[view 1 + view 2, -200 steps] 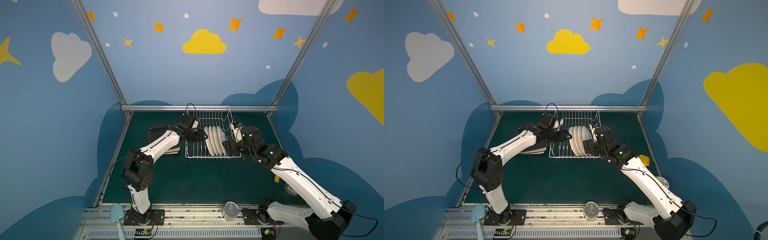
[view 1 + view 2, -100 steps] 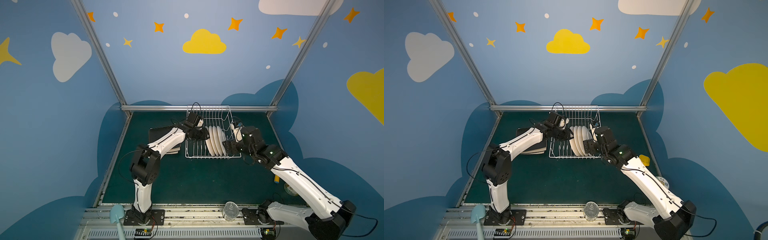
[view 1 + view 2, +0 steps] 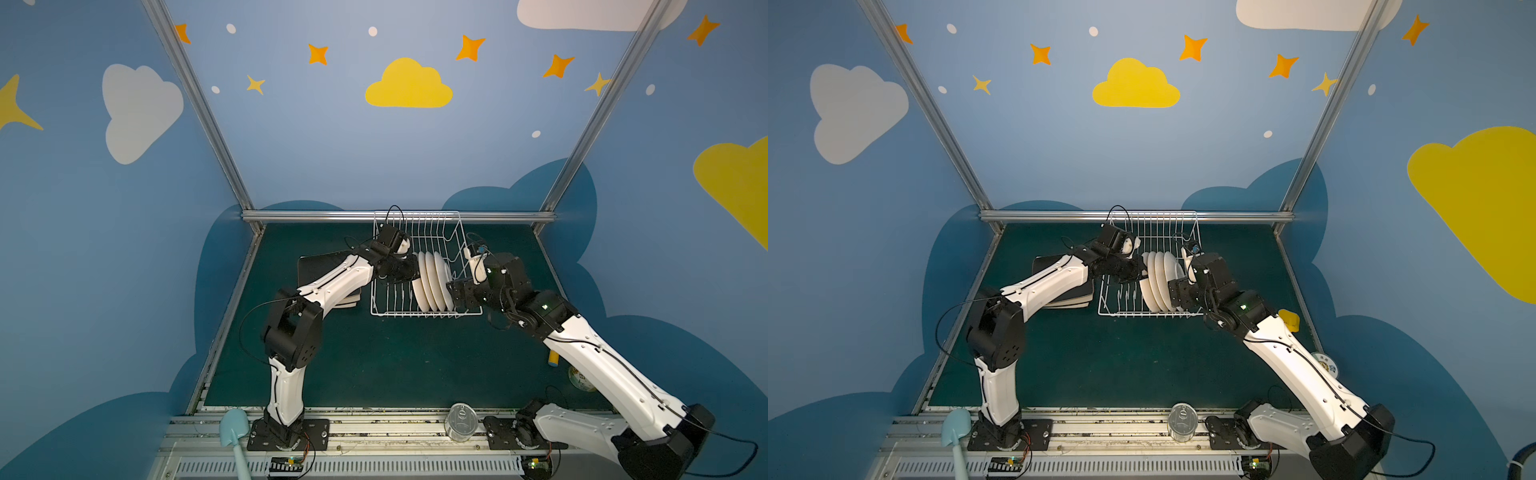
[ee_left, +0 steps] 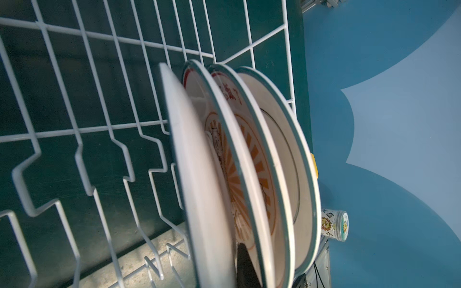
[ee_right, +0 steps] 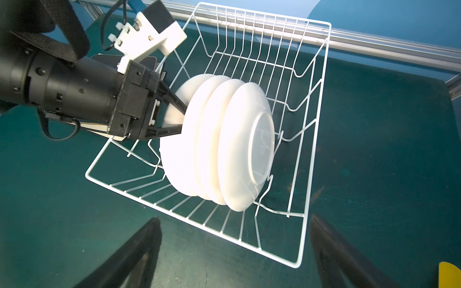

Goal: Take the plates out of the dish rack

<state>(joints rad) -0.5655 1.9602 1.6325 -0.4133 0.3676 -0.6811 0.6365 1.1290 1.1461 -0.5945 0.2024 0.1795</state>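
Left gripper reaches in over the dish rack from its left side, jaws pinching the rim of the end plate in the row of four round plates standing on edge inside the rack. Right gripper sits just outside the rack's right side, jaws spread wide.

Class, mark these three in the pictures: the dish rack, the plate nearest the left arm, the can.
dish rack (image 3: 392,315): in a top view, near edge wire.
plate nearest the left arm (image 5: 177,159): right wrist view, its underside.
can (image 3: 461,414): in a top view, its lid.
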